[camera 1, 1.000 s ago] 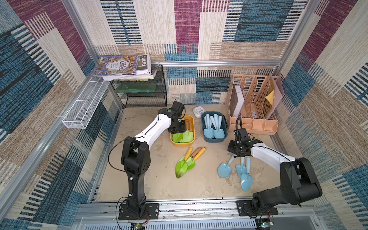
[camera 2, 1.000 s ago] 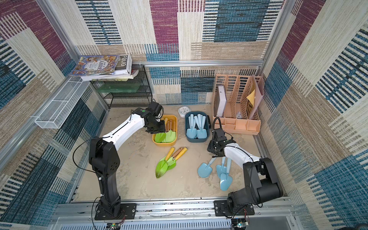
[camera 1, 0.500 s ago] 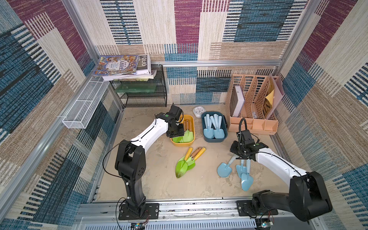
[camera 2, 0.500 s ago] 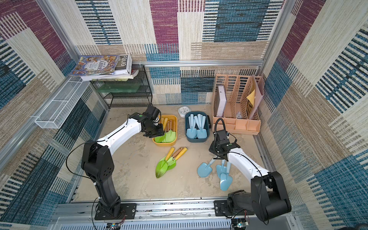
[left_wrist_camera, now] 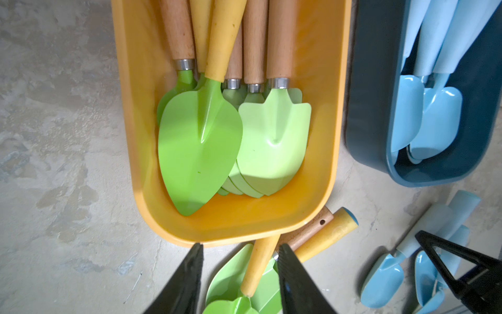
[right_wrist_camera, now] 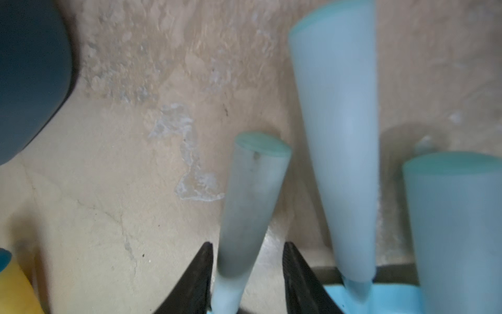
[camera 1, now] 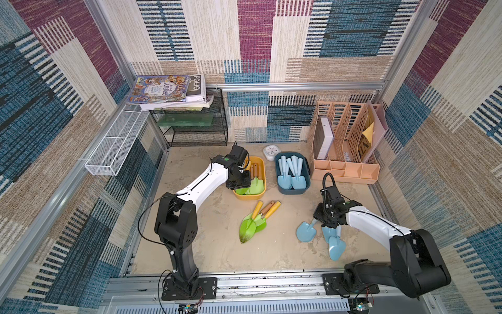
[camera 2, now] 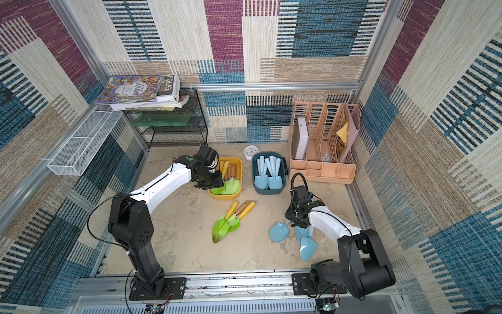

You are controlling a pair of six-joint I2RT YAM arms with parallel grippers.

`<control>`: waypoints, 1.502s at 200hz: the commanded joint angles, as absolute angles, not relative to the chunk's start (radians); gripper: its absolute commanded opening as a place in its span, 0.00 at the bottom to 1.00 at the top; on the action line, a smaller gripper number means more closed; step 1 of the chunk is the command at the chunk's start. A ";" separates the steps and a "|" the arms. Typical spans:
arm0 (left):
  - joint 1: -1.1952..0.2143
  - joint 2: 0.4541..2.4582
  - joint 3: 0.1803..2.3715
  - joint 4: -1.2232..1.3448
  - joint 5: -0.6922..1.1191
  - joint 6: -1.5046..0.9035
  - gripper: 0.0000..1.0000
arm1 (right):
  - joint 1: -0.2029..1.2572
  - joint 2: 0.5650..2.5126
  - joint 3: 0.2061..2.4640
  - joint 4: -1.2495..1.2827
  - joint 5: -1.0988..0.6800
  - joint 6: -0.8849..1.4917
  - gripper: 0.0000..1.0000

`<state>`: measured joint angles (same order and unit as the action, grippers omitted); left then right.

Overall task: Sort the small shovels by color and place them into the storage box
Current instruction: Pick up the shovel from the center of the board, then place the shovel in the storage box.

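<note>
Several green small shovels (left_wrist_camera: 201,141) lie in the yellow storage box (camera 1: 250,196). Several light blue ones (camera 1: 290,174) lie in the dark blue box (camera 1: 292,191). Three green shovels (camera 1: 252,223) with yellow and wooden handles lie loose mid-table, and three blue shovels (camera 1: 307,231) lie at the right. My left gripper (left_wrist_camera: 240,254) hangs open and empty above the yellow box's near end (camera 1: 241,182). My right gripper (right_wrist_camera: 247,252) is low over the loose blue shovels (camera 1: 323,221). Its jaws are open, straddling one blue handle (right_wrist_camera: 252,190), with a gap on one side.
A small white clock (camera 1: 270,151) sits behind the two boxes. An orange file organizer (camera 1: 345,141) stands at the back right. A black wire rack (camera 1: 195,130) with books (camera 1: 165,91) on it fills the back left. A white mesh basket (camera 1: 116,144) hangs on the left wall.
My left gripper has drawn back along the yellow box to its near end. My right gripper has come down and nearer, onto the loose blue shovels, its jaws now astride one handle.
</note>
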<state>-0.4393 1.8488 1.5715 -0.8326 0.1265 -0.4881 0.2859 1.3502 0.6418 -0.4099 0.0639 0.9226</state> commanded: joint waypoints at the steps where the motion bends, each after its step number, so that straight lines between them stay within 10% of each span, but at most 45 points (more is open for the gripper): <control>1: -0.440 1.883 1.588 -0.863 0.122 -0.475 0.47 | 0.284 1.391 0.656 -0.397 0.026 0.883 0.41; 58: -0.444 1.889 1.594 -0.859 0.026 -0.609 0.47 | 0.262 1.480 0.785 -0.461 0.061 0.649 0.15; 144: -0.439 1.871 1.552 -0.785 0.035 -0.513 0.47 | 0.303 1.460 1.070 -0.468 0.326 0.637 0.15; 300: -0.423 1.734 1.411 -0.783 -0.062 -0.526 0.47 | 0.366 2.244 2.105 -0.652 0.130 0.409 0.16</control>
